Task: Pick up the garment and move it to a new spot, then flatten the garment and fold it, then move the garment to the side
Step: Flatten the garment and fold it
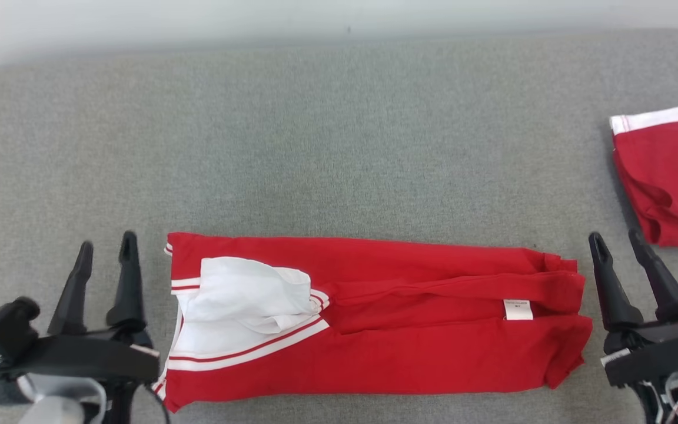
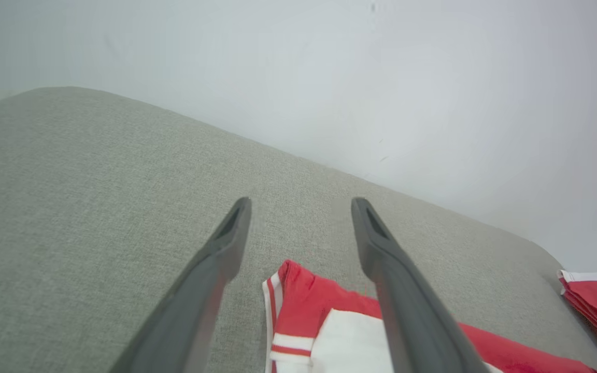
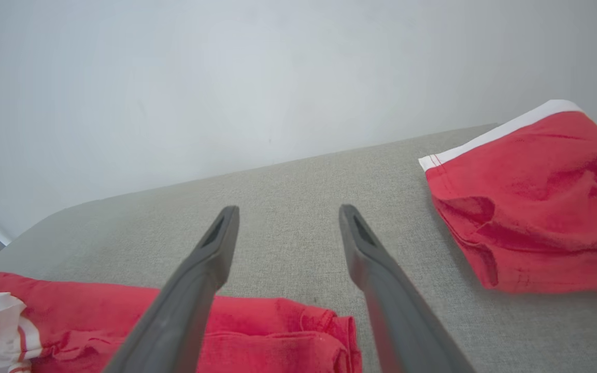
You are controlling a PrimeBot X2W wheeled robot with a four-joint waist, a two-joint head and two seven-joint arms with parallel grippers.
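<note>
Two grippers flank the garment [image 1: 404, 353], which lies on the near part of the grey surface [image 1: 339, 147] as a long red strip, its white-trimmed end toward your left. The left gripper [image 1: 107, 239] stands just beside that end and the right gripper [image 1: 614, 234] just beside the opposite end, both with fingers spread wide, pointing away from the robot and holding nothing. The step in hand appears to be the crosswise fold: pinch every layer at one short end, lift low, and lay it squarely over the other end. Keep clear of the second folded garment [image 1: 674, 176] at far right.
</note>
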